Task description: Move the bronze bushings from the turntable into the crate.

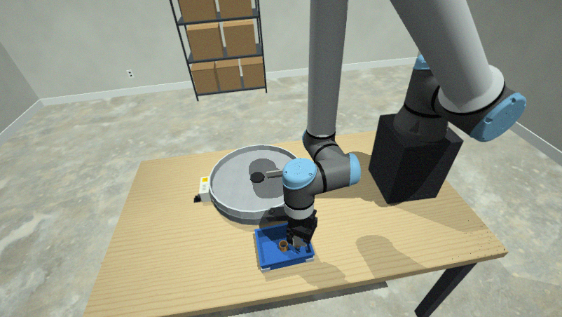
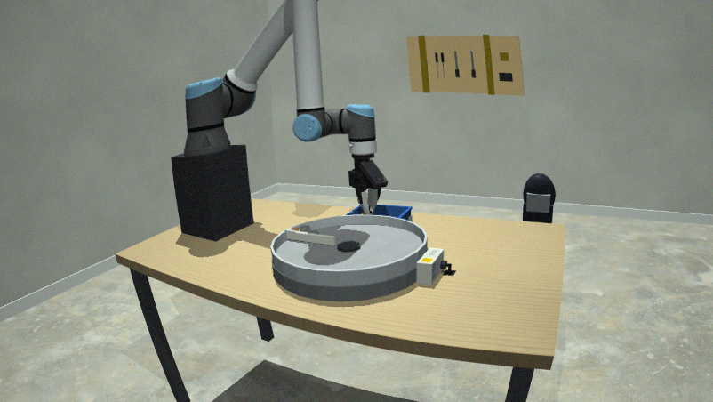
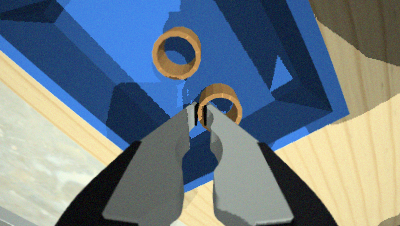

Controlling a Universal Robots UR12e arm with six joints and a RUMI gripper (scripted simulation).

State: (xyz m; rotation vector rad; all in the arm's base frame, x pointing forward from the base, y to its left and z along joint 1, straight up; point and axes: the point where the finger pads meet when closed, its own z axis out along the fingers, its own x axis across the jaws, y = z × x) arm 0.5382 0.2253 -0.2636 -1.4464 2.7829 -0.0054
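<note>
My gripper (image 1: 298, 244) (image 2: 369, 208) (image 3: 201, 104) reaches down into the blue crate (image 1: 258, 242) (image 2: 396, 209) (image 3: 100, 35) at the table's front. It is shut on the wall of a bronze bushing (image 3: 233, 106), pinched by its rim just above the crate floor. A second bronze bushing (image 1: 282, 245) (image 3: 175, 73) stands on the crate floor beside it, apart from the fingers. The grey turntable (image 1: 232, 193) (image 2: 384, 249) lies behind the crate. I see no bushings on it, only a flat bar (image 2: 310, 237) and a black hub (image 1: 257, 177) (image 2: 348, 245).
The arm's black pedestal (image 1: 413, 165) (image 2: 212, 192) stands at the table's right rear. A small control box (image 1: 204, 184) (image 2: 428, 267) sits against the turntable's rim. A shelf of cardboard boxes (image 1: 222, 43) stands far behind the table.
</note>
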